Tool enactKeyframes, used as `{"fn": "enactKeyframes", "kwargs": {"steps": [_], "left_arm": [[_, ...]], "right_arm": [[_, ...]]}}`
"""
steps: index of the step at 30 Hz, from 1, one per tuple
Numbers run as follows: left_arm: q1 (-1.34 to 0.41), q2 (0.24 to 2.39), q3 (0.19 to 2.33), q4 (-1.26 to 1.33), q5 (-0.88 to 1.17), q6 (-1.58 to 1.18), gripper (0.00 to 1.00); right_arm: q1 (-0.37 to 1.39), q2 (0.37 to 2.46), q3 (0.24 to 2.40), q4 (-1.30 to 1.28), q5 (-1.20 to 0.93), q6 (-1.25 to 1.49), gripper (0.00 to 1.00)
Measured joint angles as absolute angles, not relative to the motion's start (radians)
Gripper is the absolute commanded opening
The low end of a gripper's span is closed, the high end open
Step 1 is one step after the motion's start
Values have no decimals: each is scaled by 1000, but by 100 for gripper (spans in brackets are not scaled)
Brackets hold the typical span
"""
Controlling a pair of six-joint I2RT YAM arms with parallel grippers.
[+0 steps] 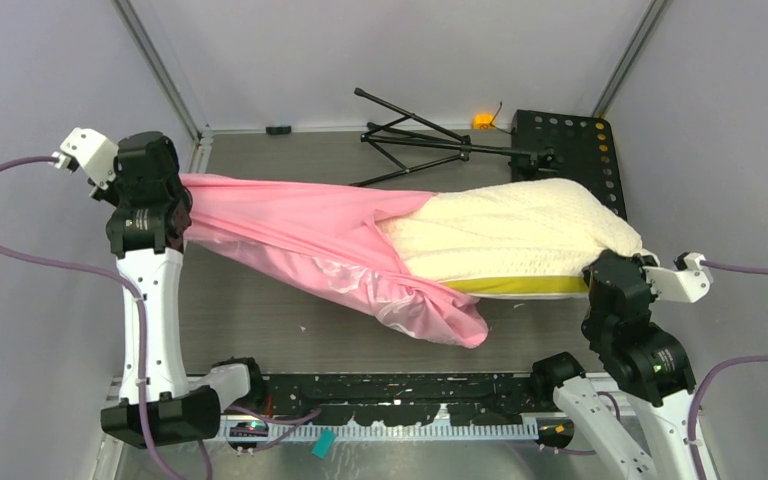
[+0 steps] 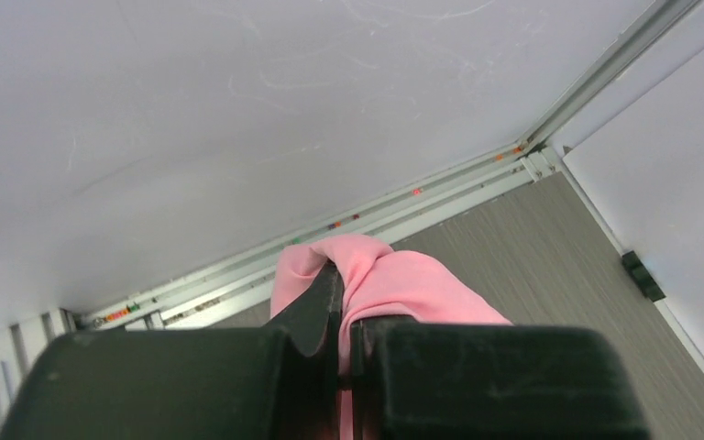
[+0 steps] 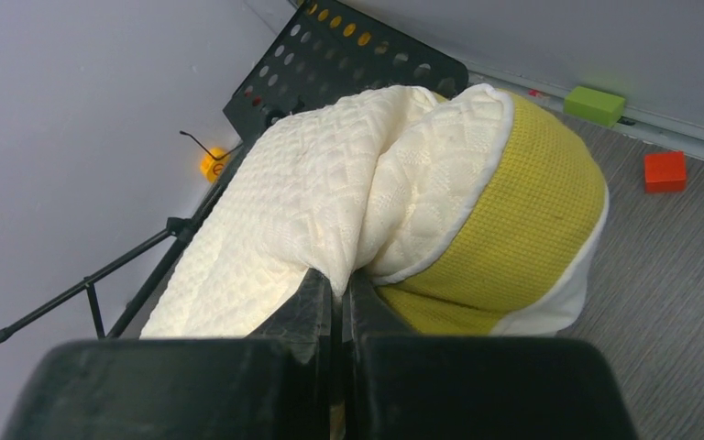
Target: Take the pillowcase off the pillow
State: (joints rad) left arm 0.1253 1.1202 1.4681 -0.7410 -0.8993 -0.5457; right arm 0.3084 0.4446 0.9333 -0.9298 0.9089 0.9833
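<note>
Gripped the pillowcase (image 1: 300, 235) at its far-left end with the left gripper (image 2: 344, 307), shut tight on a bunched fold of pink cloth, close to the wall rail at the left edge of the table (image 1: 260, 335). Clamped the right gripper (image 3: 337, 293) just as narrowly on a pinch of quilted cream cover at the right-hand end of the pillow (image 1: 520, 235), beside the yellow edge band. Judged both holds as set for opposing pulls: cloth drawn leftward, cushion anchored rightward, to slide one out of the other. Found the pillow held up over the middle and right of the table, roughly half bared, its left part apparently inside the pink sack. Saw the pillowcase stretched taut along its upper edge toward the left gripper, yet slack and crumpled in a heap toward the front, below the yellow band. Reckoned the task about midway. Noted a folded black stand (image 1: 410, 141) and a perforated black plate (image 1: 560, 135) just behind the pillow, touching or nearly so; could not tell which. Expected a snag risk there on any rearward drift.
</note>
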Motion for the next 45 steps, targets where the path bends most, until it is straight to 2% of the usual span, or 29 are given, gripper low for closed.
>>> {"fn": "enactKeyframes", "kwargs": {"steps": [6, 13, 19, 22, 26, 29, 30, 31, 32, 33, 34, 36, 37, 39, 45], "left_arm": [[256, 1139, 1468, -900, -770, -740, 0], [266, 1129, 1468, -953, -732, -816, 0], [266, 1126, 1460, -936, -690, -817, 0], [270, 1119, 1422, -856, -576, -767, 0], [257, 1150, 1385, -754, -393, -707, 0], [146, 1187, 1365, -707, -367, -633, 10], [83, 1200, 1360, -699, -371, -594, 16], [27, 1211, 1358, -695, -375, -561, 25], [-19, 1222, 1358, -694, -381, -532, 42], [-78, 1234, 1358, -693, -392, -493, 63], [-121, 1245, 1358, -694, -397, -456, 78], [-213, 1277, 1377, -727, -417, -390, 85], [-253, 1297, 1395, -753, -434, -363, 94], [-364, 1356, 1459, -829, -494, -309, 99], [-666, 1443, 1558, -1033, -552, -215, 100]], "right_arm": [[324, 431, 941, -946, 947, 980, 0], [356, 419, 1003, -953, 1032, 941, 0], [384, 398, 1065, -904, 1083, 849, 0], [387, 385, 1063, -840, 1069, 775, 0], [382, 398, 1015, -760, 934, 697, 0], [377, 498, 992, -739, 755, 675, 0], [377, 548, 989, -736, 698, 669, 0], [377, 604, 988, -734, 641, 662, 0], [377, 646, 988, -733, 603, 656, 0], [375, 699, 988, -733, 563, 651, 0], [373, 750, 989, -731, 531, 647, 0], [367, 825, 989, -734, 488, 640, 0], [365, 842, 989, -735, 474, 640, 0], [364, 855, 989, -735, 446, 637, 0], [367, 818, 987, -733, 408, 632, 0]]}}
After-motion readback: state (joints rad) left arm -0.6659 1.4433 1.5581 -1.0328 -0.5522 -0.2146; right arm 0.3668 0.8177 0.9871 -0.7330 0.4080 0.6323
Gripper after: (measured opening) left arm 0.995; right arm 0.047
